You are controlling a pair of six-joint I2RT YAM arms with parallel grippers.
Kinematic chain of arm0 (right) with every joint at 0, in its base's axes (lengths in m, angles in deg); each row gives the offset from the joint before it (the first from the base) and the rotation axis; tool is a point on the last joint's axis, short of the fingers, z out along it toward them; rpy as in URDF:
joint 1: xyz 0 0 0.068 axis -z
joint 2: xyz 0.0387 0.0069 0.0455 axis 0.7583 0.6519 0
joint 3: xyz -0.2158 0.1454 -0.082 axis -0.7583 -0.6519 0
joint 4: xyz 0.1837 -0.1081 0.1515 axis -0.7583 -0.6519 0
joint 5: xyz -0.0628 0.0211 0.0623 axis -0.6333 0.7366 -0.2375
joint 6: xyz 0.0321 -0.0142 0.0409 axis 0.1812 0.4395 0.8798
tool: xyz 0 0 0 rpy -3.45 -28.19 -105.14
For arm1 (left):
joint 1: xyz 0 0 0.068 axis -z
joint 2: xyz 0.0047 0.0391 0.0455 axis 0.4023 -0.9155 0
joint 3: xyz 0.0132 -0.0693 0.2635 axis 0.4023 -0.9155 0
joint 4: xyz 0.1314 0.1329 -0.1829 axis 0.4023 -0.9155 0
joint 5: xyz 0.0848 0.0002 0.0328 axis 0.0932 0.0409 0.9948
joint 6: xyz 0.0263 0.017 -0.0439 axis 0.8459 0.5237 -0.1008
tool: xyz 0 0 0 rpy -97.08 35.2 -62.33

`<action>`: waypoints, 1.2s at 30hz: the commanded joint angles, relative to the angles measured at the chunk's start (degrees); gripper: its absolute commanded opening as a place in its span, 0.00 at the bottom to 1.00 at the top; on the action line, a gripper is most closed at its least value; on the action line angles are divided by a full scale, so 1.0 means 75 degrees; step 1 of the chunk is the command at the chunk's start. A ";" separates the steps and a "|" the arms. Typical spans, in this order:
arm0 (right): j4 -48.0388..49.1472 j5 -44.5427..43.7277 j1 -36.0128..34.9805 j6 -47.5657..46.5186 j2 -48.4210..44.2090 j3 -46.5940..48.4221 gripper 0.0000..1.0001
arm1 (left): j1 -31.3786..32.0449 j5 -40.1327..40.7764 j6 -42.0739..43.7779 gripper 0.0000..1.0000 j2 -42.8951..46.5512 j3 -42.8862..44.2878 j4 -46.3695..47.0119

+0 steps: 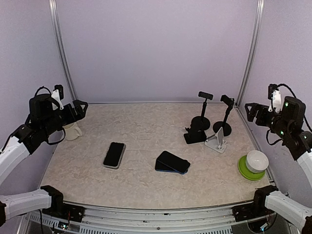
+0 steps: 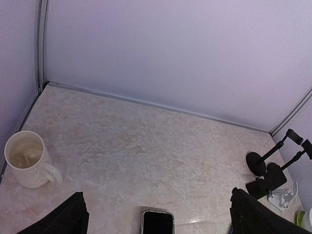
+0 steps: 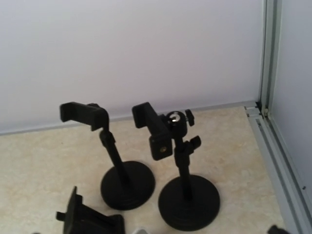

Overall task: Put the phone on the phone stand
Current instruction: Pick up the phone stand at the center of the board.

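Note:
A silver-edged phone (image 1: pixel 114 155) lies flat, screen up, left of the table's centre; its top end shows in the left wrist view (image 2: pixel 157 223). A second dark phone with a blue edge (image 1: pixel 172 162) lies at the centre. Two black pole stands (image 1: pixel 201 114) (image 1: pixel 224 117), a black folding stand (image 1: pixel 195 135) and a small white stand (image 1: pixel 217 140) are at the right back. My left gripper (image 1: pixel 78 109) (image 2: pixel 158 197) is open and empty, raised at the far left. My right gripper (image 1: pixel 251 111) is open and empty, raised at the far right; one fingertip (image 3: pixel 277 229) shows.
A white mug (image 1: pixel 73 130) (image 2: pixel 27 158) stands by the left wall. A white bowl (image 1: pixel 256 160) on a green plate (image 1: pixel 243 170) sits at the right front. Both pole stands (image 3: pixel 127 183) (image 3: pixel 187 200) fill the right wrist view.

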 commanded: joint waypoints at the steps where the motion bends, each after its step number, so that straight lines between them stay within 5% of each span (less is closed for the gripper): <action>1: 0.0325 0.0239 -0.0035 0.0330 -0.0303 -0.0198 1.00 | 0.0063 -0.0319 -0.0079 0.99 -0.0055 -0.0163 0.0252; 15: 0.0221 0.1410 -0.0197 0.0424 0.1364 -0.0298 1.00 | 0.1668 0.0665 -0.0557 0.99 -0.1044 -0.0744 0.0340; 36: -0.0418 -0.0538 -0.2510 -0.0251 0.3224 0.0426 1.00 | 0.2964 0.1272 -0.0858 0.99 -0.2932 -0.0917 0.0876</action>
